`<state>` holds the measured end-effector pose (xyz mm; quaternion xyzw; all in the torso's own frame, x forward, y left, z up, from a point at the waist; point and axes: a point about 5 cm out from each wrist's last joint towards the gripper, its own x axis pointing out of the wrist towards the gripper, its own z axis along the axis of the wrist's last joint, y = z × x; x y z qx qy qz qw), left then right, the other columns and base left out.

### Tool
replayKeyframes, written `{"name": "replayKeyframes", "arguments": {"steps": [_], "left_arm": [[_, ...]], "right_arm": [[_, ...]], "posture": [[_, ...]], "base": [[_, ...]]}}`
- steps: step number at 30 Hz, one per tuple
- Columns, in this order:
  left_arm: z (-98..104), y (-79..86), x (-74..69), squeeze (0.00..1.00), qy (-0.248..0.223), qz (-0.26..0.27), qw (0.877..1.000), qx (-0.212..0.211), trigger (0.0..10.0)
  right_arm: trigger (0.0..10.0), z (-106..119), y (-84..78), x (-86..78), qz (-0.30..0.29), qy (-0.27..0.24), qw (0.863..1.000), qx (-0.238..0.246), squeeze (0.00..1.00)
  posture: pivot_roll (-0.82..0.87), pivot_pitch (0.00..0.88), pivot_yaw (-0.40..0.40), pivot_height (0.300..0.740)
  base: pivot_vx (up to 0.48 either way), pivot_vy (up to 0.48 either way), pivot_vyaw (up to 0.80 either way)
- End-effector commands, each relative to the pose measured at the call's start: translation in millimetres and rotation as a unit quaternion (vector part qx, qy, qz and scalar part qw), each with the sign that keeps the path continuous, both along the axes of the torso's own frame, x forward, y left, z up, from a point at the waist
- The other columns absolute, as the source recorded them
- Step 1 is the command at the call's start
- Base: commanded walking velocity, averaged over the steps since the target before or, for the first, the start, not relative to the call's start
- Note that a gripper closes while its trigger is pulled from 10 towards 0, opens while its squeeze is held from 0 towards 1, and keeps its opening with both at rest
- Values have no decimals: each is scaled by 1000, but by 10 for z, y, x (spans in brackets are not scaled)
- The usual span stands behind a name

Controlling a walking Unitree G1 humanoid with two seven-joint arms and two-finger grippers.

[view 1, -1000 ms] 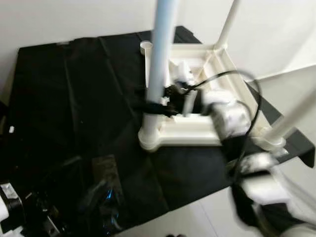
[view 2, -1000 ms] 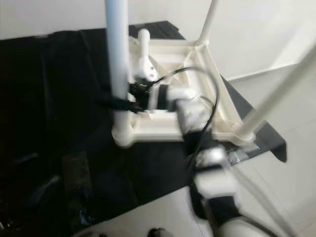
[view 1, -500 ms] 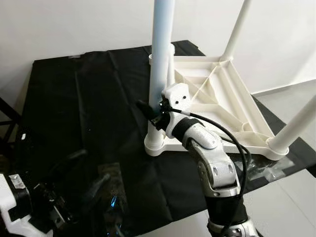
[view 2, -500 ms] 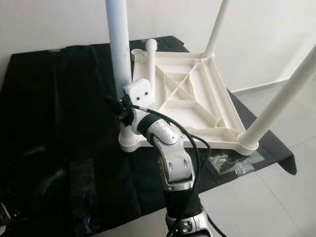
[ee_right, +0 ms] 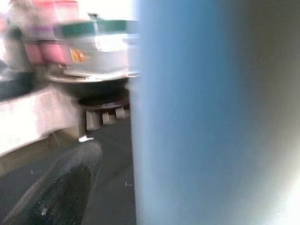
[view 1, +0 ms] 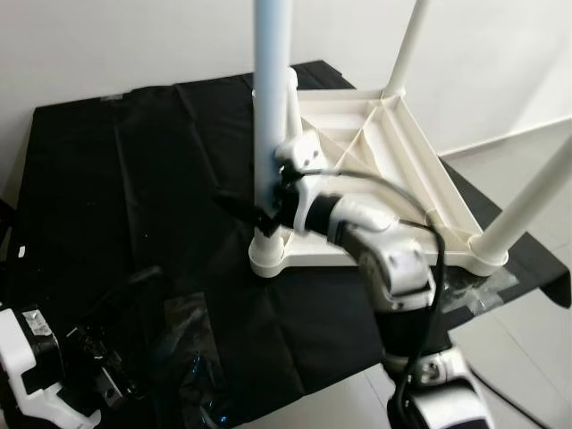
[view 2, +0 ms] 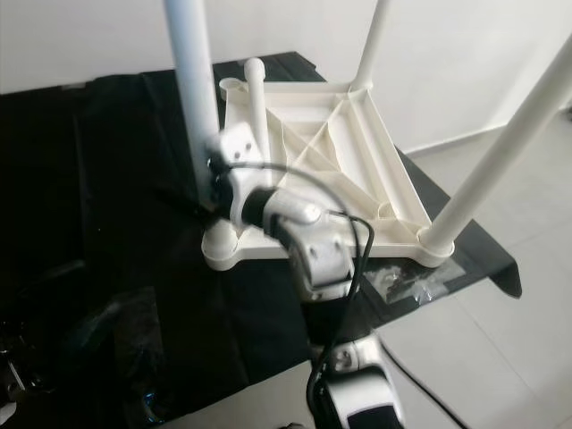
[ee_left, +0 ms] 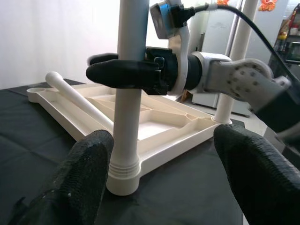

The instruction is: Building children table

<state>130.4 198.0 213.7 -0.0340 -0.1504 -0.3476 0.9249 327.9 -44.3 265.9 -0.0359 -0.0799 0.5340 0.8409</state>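
The white children's table (view 1: 393, 170) lies upside down on a black cloth (view 1: 134, 161). Three white legs stand upright in its corners: the near-left leg (view 1: 271, 80), a far leg (view 1: 407, 45) and a near-right leg (view 1: 532, 201). A loose leg (view 2: 258, 98) lies across the far-left corner socket. My right gripper (view 1: 255, 210) is open around the near-left leg a little above its base, and its black fingers (ee_left: 117, 75) stand on either side of the tube. My left gripper (ee_left: 164, 140) is held up near the cloth's front, open, facing that same leg with nothing between its fingers.
A clear plastic bag (view 1: 487, 290) lies at the cloth's near-right corner, and a crumpled wrapper (view 1: 192, 357) lies at the front. White walls stand close behind and to the right. Pale floor (view 1: 527, 357) lies beyond the cloth's right edge.
The camera has shifted. My right forearm has dropped more level and swung right, while its fingers stay around the near-left leg. The left gripper has hardly moved.
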Motion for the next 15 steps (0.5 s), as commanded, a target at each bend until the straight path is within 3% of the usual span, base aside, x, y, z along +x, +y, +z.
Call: {"name": "replayKeyframes", "arguments": {"steps": [1,2,3,4,6,11,12,15], "left_arm": [[-11,-10,-15,0,8,-6,1000,8,10000],[-11,-10,-15,0,8,-6,1000,8,10000],[-1,-9,-23,0,8,-6,1000,8,10000],[-1,-9,-23,0,8,-6,1000,8,10000],[10,-13,-66,0,13,-4,1000,10,10000],[14,-17,-102,0,17,-2,1000,11,10000],[21,-17,-117,0,19,-1,1000,12,10000],[30,-15,-134,0,20,2,1000,13,10000]], "right_arm": [[10000,-6,-39,-3,95,-16,995,-12,937],[10000,-6,-39,-3,95,-16,995,-12,937],[10000,-20,-76,8,153,-13,988,-34,0],[10000,-20,-76,8,153,-13,988,-34,0],[10000,-6,-86,70,214,-17,975,-52,0],[10000,55,-58,100,240,-22,969,-45,0],[431,98,-44,107,254,-20,966,-37,0],[0,141,-34,114,289,-21,956,-37,0]], "posture": [[85,164,-44,740],[85,164,-44,740],[93,170,-46,740],[93,170,-46,740],[115,180,-39,740],[123,187,-39,740],[129,192,-39,740],[132,194,-40,740]], "base": [[0,0,0],[0,0,0],[0,0,0],[0,0,0],[0,0,0],[0,0,0],[0,0,0],[0,0,0]]}}
